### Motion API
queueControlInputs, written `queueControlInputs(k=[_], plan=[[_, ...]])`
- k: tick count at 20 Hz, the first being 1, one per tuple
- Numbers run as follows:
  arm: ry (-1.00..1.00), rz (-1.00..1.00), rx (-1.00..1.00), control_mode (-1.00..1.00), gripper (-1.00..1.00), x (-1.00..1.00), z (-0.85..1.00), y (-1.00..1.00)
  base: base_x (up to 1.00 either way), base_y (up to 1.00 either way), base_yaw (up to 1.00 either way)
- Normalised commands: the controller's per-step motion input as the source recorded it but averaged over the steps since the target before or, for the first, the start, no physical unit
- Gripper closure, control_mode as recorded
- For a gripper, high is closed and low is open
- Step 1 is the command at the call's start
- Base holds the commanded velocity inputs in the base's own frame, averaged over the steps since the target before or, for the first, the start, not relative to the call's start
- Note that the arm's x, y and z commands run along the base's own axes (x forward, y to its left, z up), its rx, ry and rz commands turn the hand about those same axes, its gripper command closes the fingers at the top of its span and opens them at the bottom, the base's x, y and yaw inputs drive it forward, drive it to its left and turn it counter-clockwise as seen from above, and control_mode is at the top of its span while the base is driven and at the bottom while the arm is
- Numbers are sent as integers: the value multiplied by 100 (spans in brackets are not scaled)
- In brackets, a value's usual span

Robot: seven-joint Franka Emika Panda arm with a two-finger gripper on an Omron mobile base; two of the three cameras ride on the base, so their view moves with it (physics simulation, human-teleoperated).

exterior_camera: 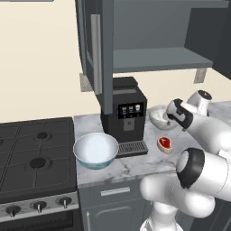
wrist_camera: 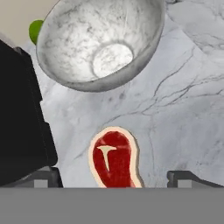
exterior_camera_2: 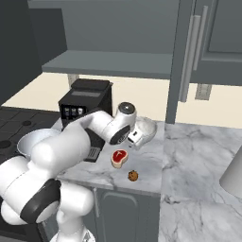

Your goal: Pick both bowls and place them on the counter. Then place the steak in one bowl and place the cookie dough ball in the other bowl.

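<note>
In the left base view, the wide white bowl with blue pattern [exterior_camera: 95,150] sits upright on the marble counter [exterior_camera: 135,164] at its left end, just beside the black gas stove [exterior_camera: 36,158] and just left of the coffee machine's [exterior_camera: 124,115] drip tray; nothing lies in it. The grey marbled bowl [exterior_camera: 156,118] stands farther back to the right of the machine, partly hidden by the arm, and the steak [exterior_camera: 164,144] lies flat on the counter nearer than that bowl. In the right base view, the gripper [exterior_camera_2: 135,138] hangs at the marbled bowl's near rim, above and just behind the steak, which lies flat with the cookie dough ball [exterior_camera_2: 133,176] resting near it toward the counter's front edge; the blue-patterned bowl shows pale and bare inside at the far left. In the hand view, the marbled bowl stands upright with a pale round bottom and holds nothing; the steak lies apart from it, its long axis running toward the bowl, and it sits between the two dark fingertips [wrist_camera: 186,178], which stand spread wide with nothing held.
</note>
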Motion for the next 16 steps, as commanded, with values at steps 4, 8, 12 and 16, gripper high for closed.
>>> queueControlInputs(k=[4,8,12,16], plan=[[0,28,-15,-100,-100,-32,-13,0,0,0,0],[0,30,-16,-100,-100,-10,-21,6,0,0,0],[9,27,-17,-100,-100,19,-20,15,0,0,0],[17,22,-19,-100,-100,26,-16,12,0,0,0]])
